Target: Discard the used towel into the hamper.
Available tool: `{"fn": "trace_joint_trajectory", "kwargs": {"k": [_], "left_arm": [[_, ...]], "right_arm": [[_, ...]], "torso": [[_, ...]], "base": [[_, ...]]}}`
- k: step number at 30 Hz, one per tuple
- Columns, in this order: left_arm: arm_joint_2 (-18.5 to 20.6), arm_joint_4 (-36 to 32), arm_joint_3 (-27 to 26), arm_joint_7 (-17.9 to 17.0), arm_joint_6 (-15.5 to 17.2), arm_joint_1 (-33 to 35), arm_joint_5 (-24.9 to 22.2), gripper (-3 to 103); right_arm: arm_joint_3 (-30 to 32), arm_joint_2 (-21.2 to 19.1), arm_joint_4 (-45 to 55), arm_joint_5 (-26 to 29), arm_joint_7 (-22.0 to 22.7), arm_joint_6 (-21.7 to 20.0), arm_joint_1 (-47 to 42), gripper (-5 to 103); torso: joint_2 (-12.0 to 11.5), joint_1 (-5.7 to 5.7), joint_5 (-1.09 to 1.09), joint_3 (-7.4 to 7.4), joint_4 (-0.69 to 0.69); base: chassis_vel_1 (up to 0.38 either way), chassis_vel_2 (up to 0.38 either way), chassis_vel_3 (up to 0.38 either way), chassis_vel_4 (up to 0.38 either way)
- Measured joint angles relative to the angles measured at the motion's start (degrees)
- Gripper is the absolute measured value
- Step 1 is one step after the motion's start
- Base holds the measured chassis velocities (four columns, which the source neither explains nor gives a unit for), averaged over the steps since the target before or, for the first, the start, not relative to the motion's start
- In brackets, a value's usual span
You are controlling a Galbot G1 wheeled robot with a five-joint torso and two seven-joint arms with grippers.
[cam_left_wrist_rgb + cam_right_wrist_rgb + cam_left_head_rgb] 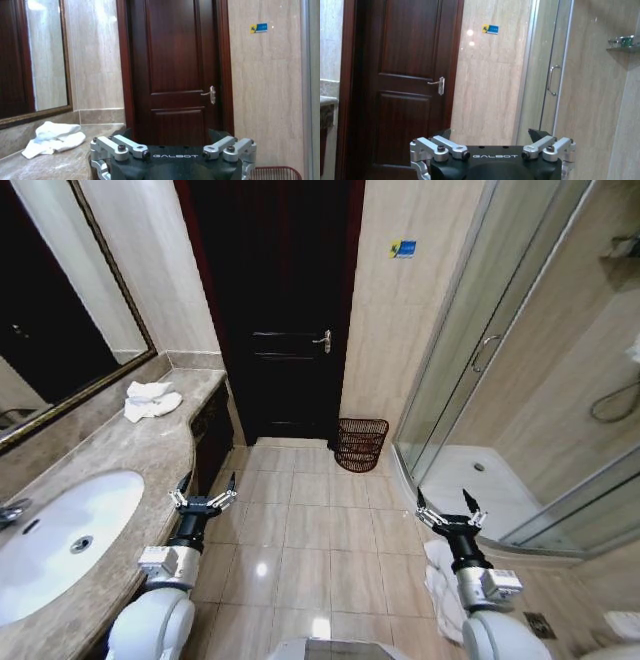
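Towel (151, 400): crumpled white, on counter (120, 450) far end, beside mirror. Hamper (360, 444): on floor against wall, right of door (270, 300). Left gripper (203, 489): spread, empty (low beside counter edge). Right gripper (450, 507): spread, empty.

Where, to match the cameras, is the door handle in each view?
Head: door handle upper centre, at the door's right edge.
Left wrist: handle on the door behind the left hand.
Right wrist: handle on the door behind the right hand.
Shared landmark: blue sticker on the wall beyond the handle.
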Motion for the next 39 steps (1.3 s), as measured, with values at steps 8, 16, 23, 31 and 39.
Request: {"fn": "trace_joint_trajectory", "kwargs": {"k": [8,16,23,31,39], "left_arm": [[0.2,0.3,-0.1,0.0,-0.1,-0.3,0.0,100],[0.2,0.7,-0.2,-0.1,-0.2,-0.7,-0.2,100],[0.1,0.9,-0.6,-0.3,0.3,-1.7,-0.9,100],[-0.2,1.2,-0.6,-0.3,0.3,-1.6,-0.9,100],[-0.3,1.5,-0.6,-0.4,0.3,-1.8,-0.8,100]], "right_arm": [[-0.5,0.0,0.2,-0.4,0.1,-0.4,0.3,100],[-0.7,0.0,0.2,-0.6,0.1,-0.5,0.4,100],[-0.6,0.0,-0.1,0.0,0.0,-0.5,0.4,100],[-0.7,0.0,-0.5,0.0,0.1,-0.4,0.7,100],[-0.5,-0.1,-0.9,0.5,0.1,-0.2,0.8,100]], "torso": [[0.0,-0.02,0.01,0.00,0.00],[0.0,-0.02,0.00,0.00,0.00],[0.0,-0.01,0.00,0.00,0.00],[0.0,-0.02,0.01,0.00,0.00],[0.0,-0.01,0.00,0.00,0.01]], "base": [[-0.060,0.069,0.059,-0.061],[-0.062,0.066,0.060,-0.075],[-0.076,0.081,0.090,-0.076],[-0.078,0.075,0.083,-0.080],[-0.063,0.105,0.109,-0.076]]}}
